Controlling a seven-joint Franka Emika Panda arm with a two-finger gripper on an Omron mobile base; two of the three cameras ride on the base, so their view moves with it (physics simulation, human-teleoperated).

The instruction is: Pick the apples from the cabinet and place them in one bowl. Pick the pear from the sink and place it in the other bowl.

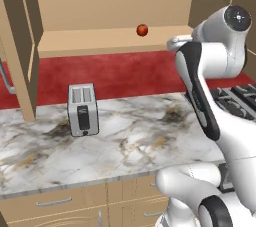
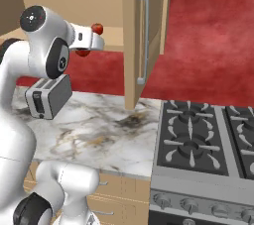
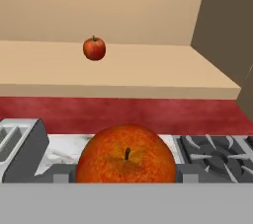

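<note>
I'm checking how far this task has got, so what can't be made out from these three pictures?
- The gripper: hand view, its fingertips sit behind the held apple, and the grey band cuts off the bottom.
- That apple in the right base view: mostly hidden under the white wrist.
- The toaster: right base view, partly covered by the arm.
- The cabinet: left base view, its top is cut off by the frame edge.

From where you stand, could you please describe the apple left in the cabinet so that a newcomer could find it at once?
Look into the open tan wooden wall cabinet above the marble counter. On its plain inner shelf sits a small round glossy red apple, alone. Unlike the second red apple between the gripper fingers, it rests free.
</note>
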